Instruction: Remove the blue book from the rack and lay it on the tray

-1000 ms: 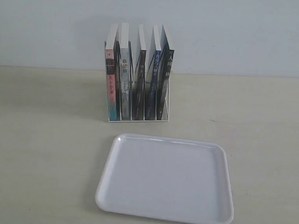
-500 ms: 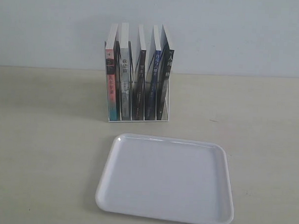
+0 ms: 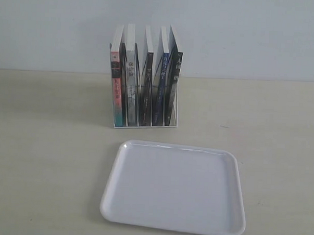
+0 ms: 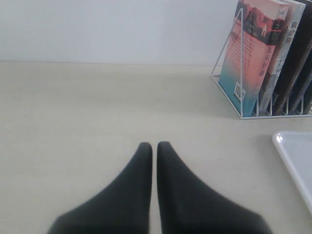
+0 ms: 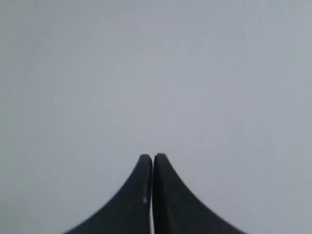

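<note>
Pale table [image 3: 51, 144] before a plain wall; the blue book [image 3: 161, 89] stands upright in the rack [image 3: 144, 126], second slot from the right arm's side, spine toward the tray [image 3: 175, 186]; left gripper [image 4: 152, 146] and right gripper [image 5: 152, 157] have fingers pressed together, empty; the right arm seems nearer.

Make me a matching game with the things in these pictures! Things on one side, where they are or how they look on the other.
Things:
1. blue book
2. pink-spined book
3. tray
4. right gripper

Clues:
A. shut, holding nothing
B. leftmost in the rack
C. lying flat on the table
D. second from the right in the rack

Pairs: 1-D, 2-B, 3-C, 4-A
</note>
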